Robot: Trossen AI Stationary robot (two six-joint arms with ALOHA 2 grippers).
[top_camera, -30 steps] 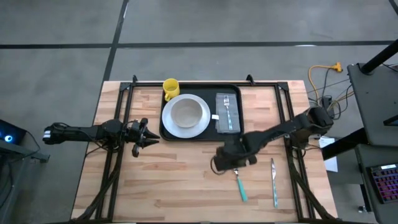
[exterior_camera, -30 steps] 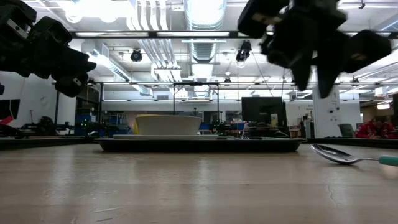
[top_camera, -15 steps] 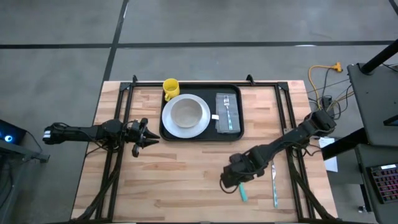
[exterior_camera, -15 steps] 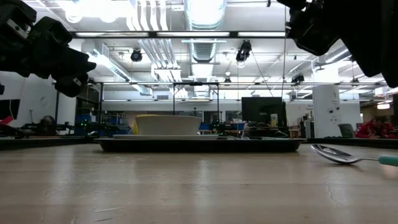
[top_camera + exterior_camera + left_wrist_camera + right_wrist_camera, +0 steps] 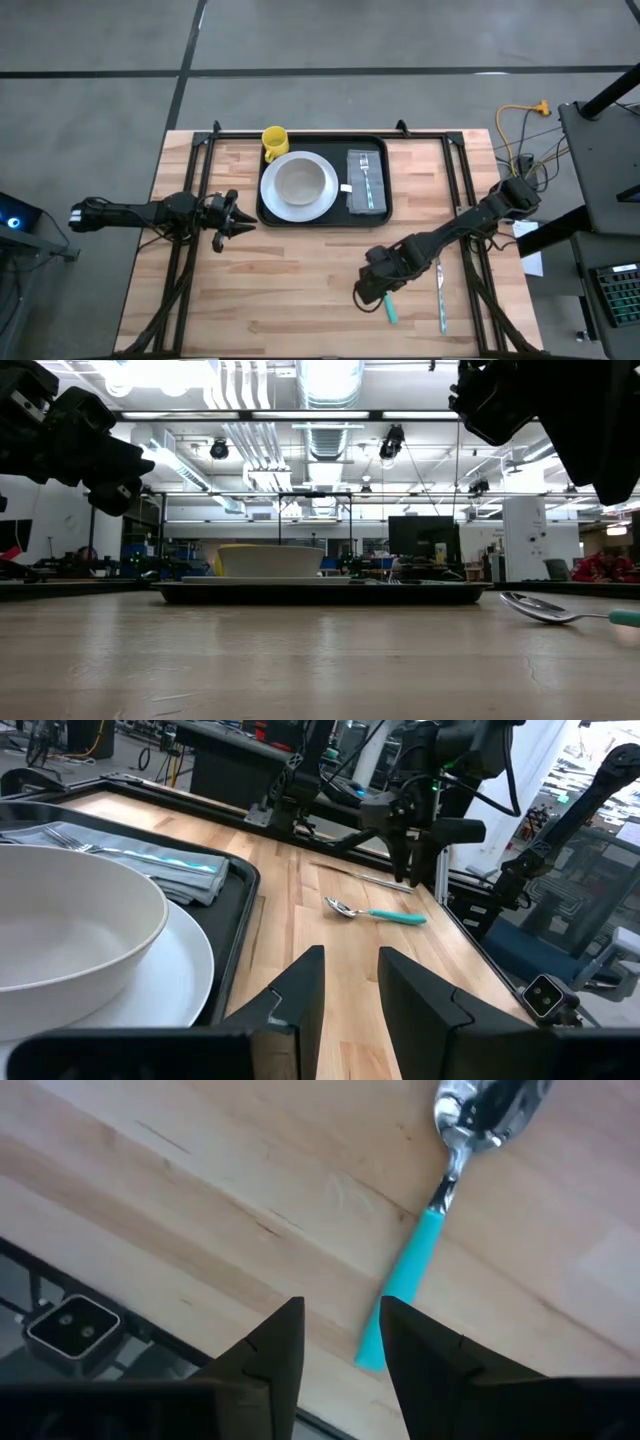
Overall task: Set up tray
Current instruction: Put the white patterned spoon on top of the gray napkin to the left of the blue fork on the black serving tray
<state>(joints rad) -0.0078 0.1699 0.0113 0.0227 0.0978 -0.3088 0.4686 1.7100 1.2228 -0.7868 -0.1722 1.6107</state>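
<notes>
The black tray lies at the table's far middle. It carries a white plate with a bowl and a grey napkin with a fork. A yellow mug stands at the tray's far left corner. A teal-handled spoon and a knife lie on the wood at the near right. My right gripper hangs open above the table, pointing down, next to the spoon's handle end and touching nothing. My left gripper waits open, level, left of the tray.
Black frame rails run along the table's left, right and far sides. Bare wood fills the near half of the table between the rails. Cables and equipment stand beyond the right edge.
My right gripper has swung toward the table's near edge, from above the spoon's bowl to beside its handle end, rolling a little, then kept still. It has stayed open. The spoon has not moved.
</notes>
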